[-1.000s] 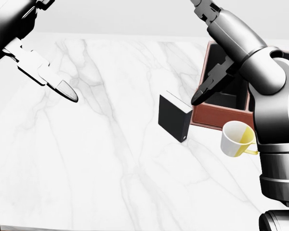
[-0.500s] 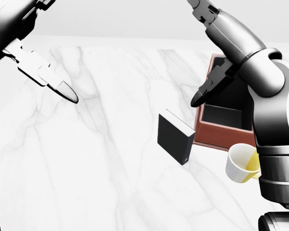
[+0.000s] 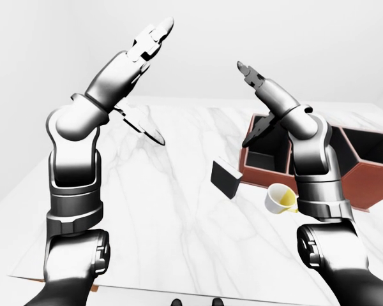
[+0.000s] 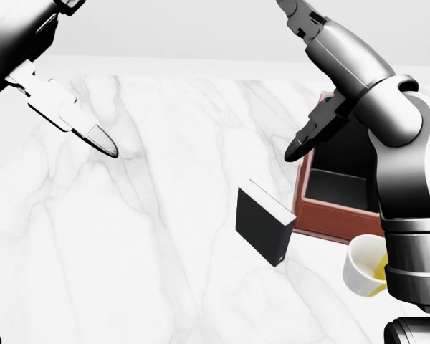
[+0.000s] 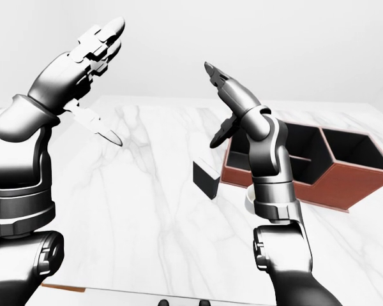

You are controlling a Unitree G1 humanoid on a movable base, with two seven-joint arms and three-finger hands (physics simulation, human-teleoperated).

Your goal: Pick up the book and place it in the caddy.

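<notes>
A black book [image 4: 264, 222] stands upright on the white marble table [image 3: 147, 223], just left of the red-brown caddy [image 3: 360, 186]. The caddy's dark compartments hold nothing that I can see. My left hand [image 3: 163, 81] is raised high above the table's left part, its fingers spread and open, far from the book. My right hand [image 3: 243, 104] is also raised and open, in the air above the book and the caddy's left end, touching neither. Nothing is held.
A white cup [image 3: 279, 199] with a yellow outer side and handle stands upright on the table against the caddy's near wall, right of the book and partly behind my right forearm. The table's near edge runs along the bottom of the left-eye view.
The whole table picture has slid down the head view, book, caddy and cup together, so the camera has moved. Both hands keep their raised, open pose.
</notes>
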